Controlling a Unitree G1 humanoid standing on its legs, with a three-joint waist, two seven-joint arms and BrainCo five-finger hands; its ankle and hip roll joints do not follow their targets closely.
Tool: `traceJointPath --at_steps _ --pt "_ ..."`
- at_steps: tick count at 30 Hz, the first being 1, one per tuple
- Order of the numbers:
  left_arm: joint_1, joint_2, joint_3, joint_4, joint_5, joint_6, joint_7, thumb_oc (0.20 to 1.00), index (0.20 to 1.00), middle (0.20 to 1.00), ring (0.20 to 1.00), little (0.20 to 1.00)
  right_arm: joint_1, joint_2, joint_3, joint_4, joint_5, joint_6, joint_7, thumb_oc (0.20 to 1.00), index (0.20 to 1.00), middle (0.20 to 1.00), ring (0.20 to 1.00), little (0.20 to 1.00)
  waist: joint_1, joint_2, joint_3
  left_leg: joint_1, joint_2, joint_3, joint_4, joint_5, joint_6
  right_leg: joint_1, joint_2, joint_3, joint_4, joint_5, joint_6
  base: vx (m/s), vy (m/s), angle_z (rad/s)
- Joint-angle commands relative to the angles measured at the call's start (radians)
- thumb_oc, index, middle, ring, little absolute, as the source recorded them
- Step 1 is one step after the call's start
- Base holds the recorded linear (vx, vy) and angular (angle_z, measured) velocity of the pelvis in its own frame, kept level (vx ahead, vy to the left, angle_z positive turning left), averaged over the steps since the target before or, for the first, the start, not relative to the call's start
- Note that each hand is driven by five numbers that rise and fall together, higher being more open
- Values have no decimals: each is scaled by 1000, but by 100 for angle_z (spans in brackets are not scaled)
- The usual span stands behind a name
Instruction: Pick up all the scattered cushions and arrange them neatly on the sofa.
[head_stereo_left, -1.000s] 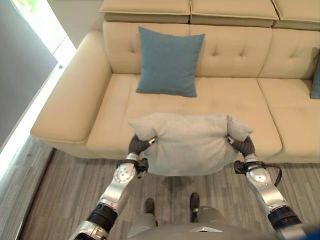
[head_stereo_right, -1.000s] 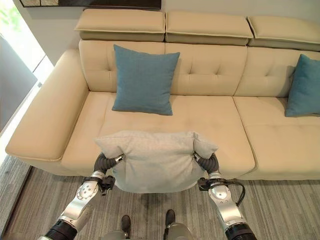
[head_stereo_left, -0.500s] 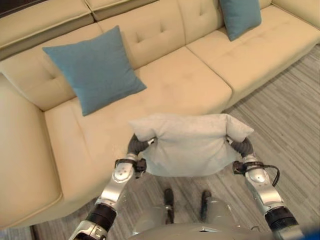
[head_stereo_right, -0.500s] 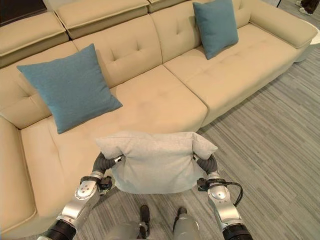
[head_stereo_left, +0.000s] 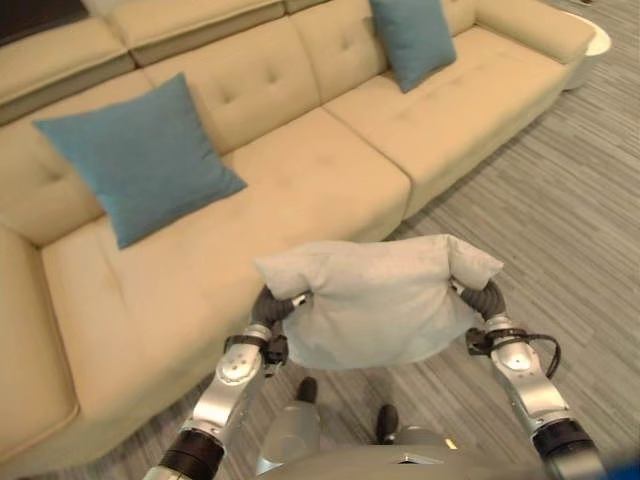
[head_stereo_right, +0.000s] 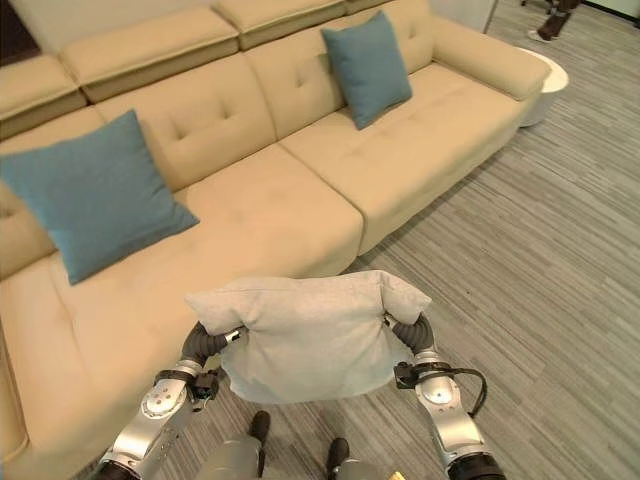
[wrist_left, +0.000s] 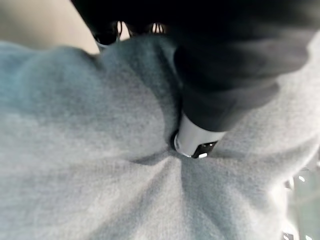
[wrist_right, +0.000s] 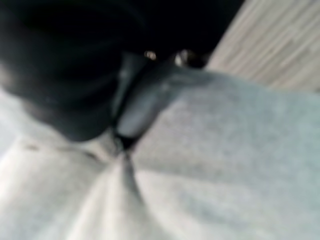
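Grey cushion (head_stereo_right: 308, 335): held up in the air between the two hands, above the floor just in front of the sofa's seat edge; not yet placed.
Look: pale grey, soft and plump, its upper corners bunched and creased where it is gripped, lower body hanging slack.
Left hand (wrist_left: 197, 137): thumb dug into the fabric, pinching the cushion's corner.
Right hand (wrist_right: 132, 117): seems likewise clamped on the other corner, though this close view is dim.
Done: two blue cushions, near one (head_stereo_right: 88, 195) and far one (head_stereo_right: 366, 66), lean against the backrest.
Left: set the grey one on the sofa (head_stereo_right: 270, 215).
Floor (head_stereo_right: 540, 250): grey striped carpet.
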Motion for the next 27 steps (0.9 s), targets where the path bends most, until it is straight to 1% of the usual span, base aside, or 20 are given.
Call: traceJointPath --at_steps 1,2,3,4,6,7,8,9,10,13,14,15,17,19,21,22,24,25,26,27 --pt "-91 7 9 -98 4 -90 5 200 200 200 200 200 -38 19 -39 -83 -9 -59 -16 200 200 200 200 200 -7 -15 -38 56 -60 38 -35 -184 46 -29 -63 80 -40 98 118 48 438 19" --pt "-89 8 12 -99 6 -91 5 200 200 200 200 200 -41 21 -39 -83 -10 -57 -15 200 200 200 200 200 -7 -12 -37 67 -60 57 -42 -186 51 -39 -69 91 -24 98 124 -2 267 -50" --pt "-90 8 12 -98 6 -92 5 200 200 200 200 200 -41 21 -40 -83 -10 -57 -15 200 200 200 200 200 -3 -13 -37 69 -60 61 -44 -186 51 -40 -68 95 -22 97 124 -3 126 -105" --pt "-87 13 15 -98 12 -90 6 200 200 200 200 200 -45 25 -41 -83 -15 -54 -15 200 200 200 200 200 -2 -10 -35 82 -62 84 -47 -192 59 -50 -76 104 -4 98 133 -10 152 -111" --pt "-83 19 25 -103 12 -89 6 200 200 200 200 200 -52 31 -41 -82 -23 -50 -14 200 200 200 200 200 1 -5 -28 97 -63 112 -48 -200 73 -76 -87 109 39 104 145 -11 151 -64" --pt "-79 24 32 -107 11 -90 8 200 200 200 200 200 -57 33 -37 -81 -31 -47 -13 200 200 200 200 200 4 -3 -23 105 -58 132 -49 -204 80 -95 -96 98 67 111 153 -17 90 -74" --pt "-73 28 40 -112 10 -90 8 200 200 200 200 200 -60 36 -36 -78 -36 -46 -10 200 200 200 200 200 11 1 -19 113 -53 150 -49 -208 84 -108 -110 66 88 116 157 -22 138 -122" --pt "-47 32 60 -122 14 -88 2 200 200 200 200 200 -57 48 -30 -81 -45 -42 4 200 200 200 200 200 25 6 -16 146 -42 204 -62 -218 93 -117 -144 -82 121 119 151 -12 99 -123" --pt "-46 32 60 -122 14 -88 1 200 200 200 200 200 -57 48 -30 -81 -45 -41 4 200 200 200 200 200 25 6 -16 148 -41 204 -63 -218 93 -116 -144 -82 121 118 151 9 67 -155" --pt "-31 32 78 -129 15 -83 -1 200 200 200 200 200 -53 53 -25 -80 -50 -44 8 200 200 200 200 200 34 2 -20 174 -35 239 -78 -226 96 -122 -142 -170 114 120 146 25 -32 -70" --pt "-29 31 81 -129 13 -81 -4 200 200 200 200 200 -50 51 -24 -82 -51 -44 8 200 200 200 200 200 36 -4 -23 176 -37 246 -78 -229 96 -111 -144 -186 88 114 143 52 -116 -9" --pt "-30 29 76 -127 14 -80 -7 200 200 200 200 200 -44 51 -24 -84 -50 -46 6 200 200 200 200 200 35 -12 -23 176 -35 246 -65 -236 91 -82 -128 -180 41 106 135 57 -151 -12" --pt "-34 23 70 -124 10 -81 -9 200 200 200 200 200 -34 45 -31 -85 -47 -48 2 200 200 200 200 200 32 -21 -29 167 -33 246 -41 -236 82 -67 -97 -131 -10 116 126 83 -167 1" --pt "-30 17 60 -124 9 -79 -12 200 200 200 200 200 -22 36 -36 -93 -35 -49 -4 200 200 200 200 200 29 -27 -41 160 -25 253 -6 -251 71 -30 -80 -123 -65 123 117 123 -171 -4" --pt "-33 11 49 -129 11 -74 -16 200 200 200 200 200 -4 30 -42 -107 -25 -54 -6 200 200 200 200 200 24 -31 -39 133 -8 248 86 -267 54 0 -65 -114 -96 118 105 93 -176 -4" --pt "-38 3 41 -124 3 -73 -11 200 200 200 200 200 -4 19 -44 -108 -22 -57 -16 200 200 200 200 200 23 -34 -29 84 3 236 190 -263 37 22 -61 -110 -112 114 90 51 -150 3" --pt "-53 -2 34 -122 -3 -71 -2 200 200 200 200 200 -6 13 -43 -105 -17 -52 -22 200 200 200 200 200 28 -31 -14 22 -6 194 266 -229 25 27 -54 -107 -110 105 75 44 -83 10" --pt "-60 -1 28 -122 1 -74 1 200 200 200 200 200 -6 10 -44 -104 -17 -51 -25 200 200 200 200 200 32 -33 -12 -18 -30 169 229 -243 32 30 -52 -105 -115 101 75 51 -25 3" --pt "-61 -1 27 -121 1 -74 1 200 200 200 200 200 -6 10 -44 -104 -17 -52 -25 200 200 200 200 200 31 -34 -13 -17 -32 169 227 -241 33 30 -53 -106 -115 100 76 134 11 -2" --pt "-68 -2 20 -114 6 -73 2 200 200 200 200 200 -7 5 -47 -97 -20 -50 -28 200 200 200 200 200 32 -32 -20 -24 -35 175 166 -223 35 40 -47 -107 -122 97 82 141 44 -10"
